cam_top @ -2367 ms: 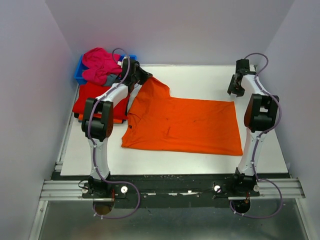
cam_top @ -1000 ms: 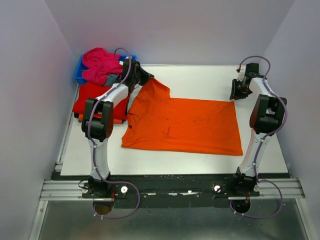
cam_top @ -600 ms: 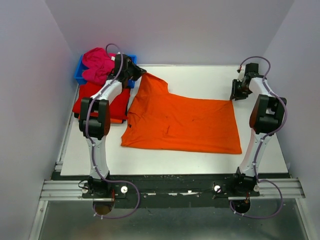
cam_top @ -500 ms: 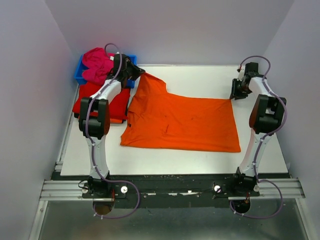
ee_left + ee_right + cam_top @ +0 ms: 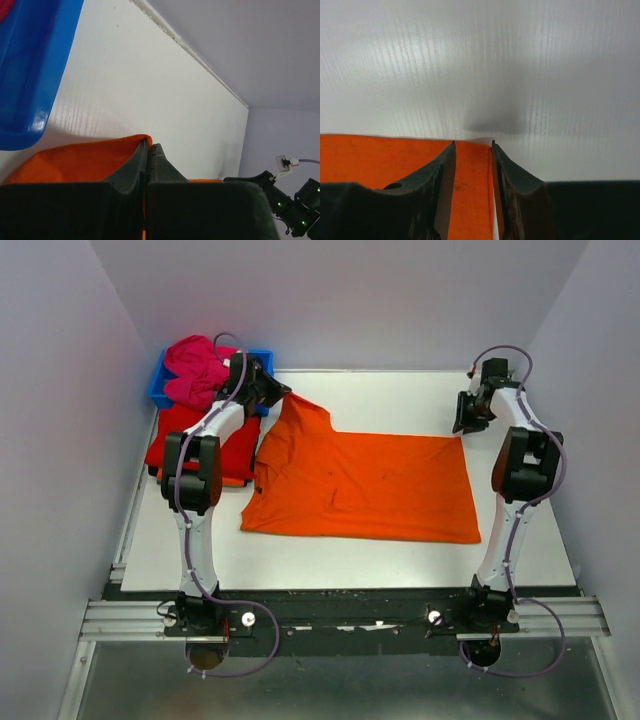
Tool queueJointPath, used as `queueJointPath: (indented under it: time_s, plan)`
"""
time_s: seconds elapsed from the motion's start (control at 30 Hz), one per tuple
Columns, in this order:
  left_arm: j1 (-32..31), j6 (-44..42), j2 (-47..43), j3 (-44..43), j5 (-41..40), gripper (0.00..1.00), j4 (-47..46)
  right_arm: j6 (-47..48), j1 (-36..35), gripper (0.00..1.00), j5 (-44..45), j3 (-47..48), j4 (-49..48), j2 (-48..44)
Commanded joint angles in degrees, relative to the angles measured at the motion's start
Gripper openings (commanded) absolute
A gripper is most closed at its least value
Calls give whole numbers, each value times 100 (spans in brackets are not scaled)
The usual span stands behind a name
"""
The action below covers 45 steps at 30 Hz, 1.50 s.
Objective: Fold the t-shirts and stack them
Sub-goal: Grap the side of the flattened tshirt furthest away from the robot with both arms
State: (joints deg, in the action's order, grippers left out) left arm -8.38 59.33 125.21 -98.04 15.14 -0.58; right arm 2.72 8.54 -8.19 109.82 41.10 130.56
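From above, the orange t-shirt (image 5: pixel 365 485) lies spread on the worktop (image 5: pixel 400 400). The left wrist view and the top view both show the left hand (image 5: pixel 149 145) clamped on its raised edge. The right wrist view shows the right hand (image 5: pixel 472 144) half-open over its far corner.

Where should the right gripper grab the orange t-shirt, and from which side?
I'd take the orange t-shirt by its far right corner, coming down from the far edge. It lies flat with that corner free on the table, between the right gripper's open fingers, opposite the left gripper's pinch.
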Motion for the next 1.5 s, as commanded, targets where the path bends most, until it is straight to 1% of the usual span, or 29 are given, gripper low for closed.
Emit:
queueJointPath:
  time_s: [0.0,0.07,0.13,0.2,0.37,0.5,0.53,0.63,0.8,0.9,1.03,1.07,1.1,1.17,1.27,1.33,1.47]
  plan:
    - [-14,-97,-40,-137,95,0,-12,-228,-115,43,360,364,495,268]
    - [-23,-106,-66,-119,86,0,-4,-255,-159,44,510,548,679,382]
    - [-32,-115,-102,-101,86,0,-4,-474,-177,46,581,654,776,452]
    - [-49,-132,-128,-93,86,0,5,-579,-177,46,774,777,890,505]
    - [-76,-150,-172,-49,68,0,-4,-580,-221,47,783,883,1084,567]
    - [-76,-150,-154,-66,95,0,14,-685,-326,47,1248,1006,1224,646]
    - [-76,-150,-181,-57,77,0,23,-694,-370,47,1336,1102,1312,716]
    - [-85,-159,-198,-31,60,0,23,-703,-475,41,1609,1366,1523,883]
    - [-85,-159,-181,-49,68,0,14,-650,-528,41,1697,1411,1550,910]
    - [-85,-159,-181,-49,60,0,14,-606,-537,42,1697,1612,1734,1023]
    - [-85,-167,-172,-49,68,0,23,-667,-546,42,1724,2341,2313,1409]
    - [-85,-159,-155,-57,60,0,23,-668,-546,44,1741,2429,2419,1463]
    - [-85,-159,-155,-40,68,0,14,-685,-537,48,1741,2421,2437,1463]
    - [-85,-150,-155,-40,86,0,5,-781,-537,49,1794,2212,2307,1367]
    - [-93,-167,-181,-22,86,0,14,-887,-537,44,1847,2000,2121,1235]
    - [-85,-176,-207,4,77,0,5,-1036,-546,38,1925,2061,2200,1270]
    - [-93,-159,-216,22,86,0,5,-1125,-590,30,2040,2263,2429,1402]
